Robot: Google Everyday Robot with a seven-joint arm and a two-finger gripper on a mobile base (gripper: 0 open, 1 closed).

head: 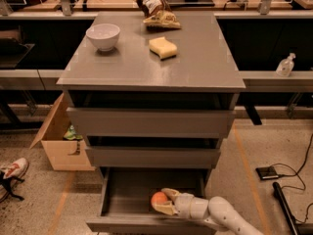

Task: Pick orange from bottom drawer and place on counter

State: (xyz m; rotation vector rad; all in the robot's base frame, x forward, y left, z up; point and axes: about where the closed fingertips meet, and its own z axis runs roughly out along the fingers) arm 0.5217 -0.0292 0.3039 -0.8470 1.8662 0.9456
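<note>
Gripping: gripper (161, 201) fingers clamped on orange (158, 198), one on each side
Orange spot: inside pulled-out bottom drawer (124, 192), right of middle, near the front
Overhead: middle drawer (151, 156) and top drawer (149, 122) overhang the drawer's rear
Counter (146, 70): white bowl (103, 35) left, sponge (163, 47) middle, snack bags (157, 11) at back
Floor: cardboard box (61, 143) left of cabinet

Warm, dimmish light from overhead; faint sheen on the counter (146, 67).
Shade in the bottom drawer (126, 196), where the gripper (160, 200) clasps the orange (158, 198).
</note>
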